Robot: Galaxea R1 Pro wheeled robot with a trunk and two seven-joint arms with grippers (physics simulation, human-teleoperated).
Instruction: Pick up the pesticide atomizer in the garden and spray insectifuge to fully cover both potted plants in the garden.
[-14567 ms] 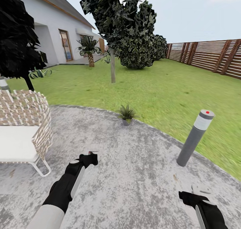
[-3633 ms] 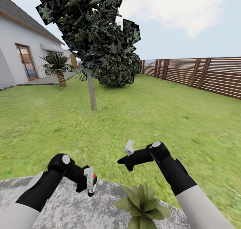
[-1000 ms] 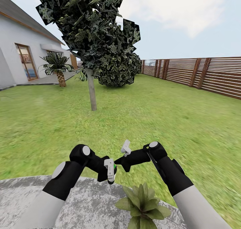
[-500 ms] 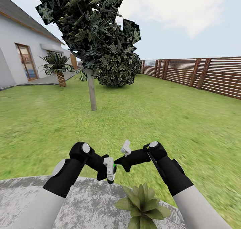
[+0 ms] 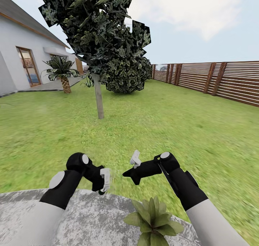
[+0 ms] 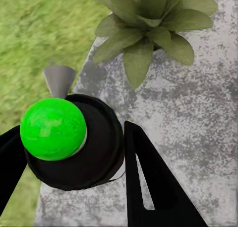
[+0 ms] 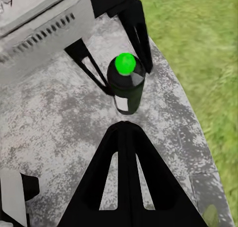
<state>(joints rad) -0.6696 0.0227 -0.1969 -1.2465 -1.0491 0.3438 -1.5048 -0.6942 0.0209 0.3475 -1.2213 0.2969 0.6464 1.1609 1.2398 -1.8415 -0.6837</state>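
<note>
The pesticide atomizer (image 7: 126, 84), its top green, was clamped between the fingers of the left gripper (image 5: 104, 179), above the curved edge of the stone patio (image 5: 90, 221). One potted plant (image 5: 153, 217) lay at about 4 o'clock from it, near the patio rim, with open lawn (image 5: 162, 131) beyond. The right gripper (image 5: 132, 168) hung close at 3 o'clock, its jaws together on nothing, both forearms bent inward.

Pesticide atomizer (image 7: 127, 88) is a dark, near-black bottle with a bright green top and a white label stripe; the left gripper (image 7: 115, 53) fingers around it are black. Potted plant (image 5: 153, 217) at 5 o'clock has plain green leaves, on a speckled grey stone patio (image 5: 90, 224). Lawn (image 5: 180, 131) is mottled green, and the fence (image 5: 216, 79) at 2 o'clock is brown horizontal slats.
</note>
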